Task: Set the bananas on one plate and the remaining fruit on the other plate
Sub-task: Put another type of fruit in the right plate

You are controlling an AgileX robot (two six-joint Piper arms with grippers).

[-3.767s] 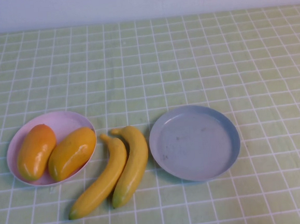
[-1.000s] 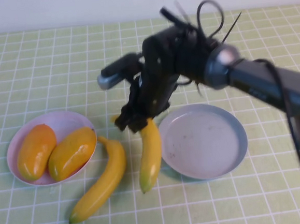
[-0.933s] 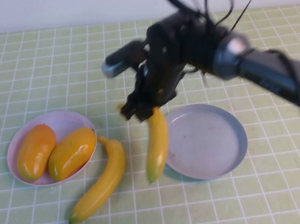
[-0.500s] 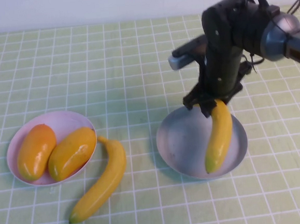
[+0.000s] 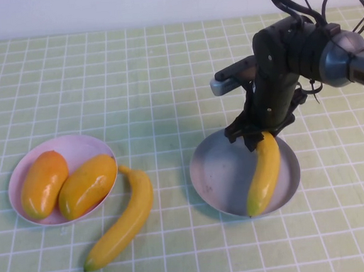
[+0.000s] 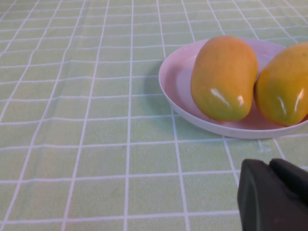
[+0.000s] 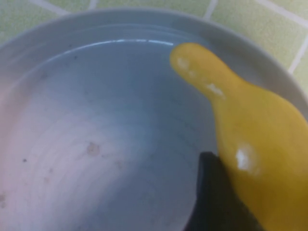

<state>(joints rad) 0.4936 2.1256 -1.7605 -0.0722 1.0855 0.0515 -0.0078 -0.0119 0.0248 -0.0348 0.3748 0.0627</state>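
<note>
High view: the right claw is seen over the far rim of the grey-blue plate, right of centre toward the near edge of the tabletop. It is clamped on the stem end of one banana, which hangs down into the plate with its free tip at or just above the near rim. The second banana is left lying on the tabletop, between the two plates, touching or just beside the pink plate. Both mango-like fruits are already held in the pink plate, toward the near left corner. The left claw is not seen in this view.

Left wrist view: the left claw is parked low over the tabletop, near the pink plate; it is shut and empty. Both fruits are seen resting in the plate.

Right wrist view: the banana is pressed against one dark finger, above the plate floor.

Handling, judged: the bananas look glossy, rigid and light, so slip and swing are likely under an end grip. The remaining one is probably better taken across its middle, where the section is even and balance is kept. Breakage seems unlikely.
</note>
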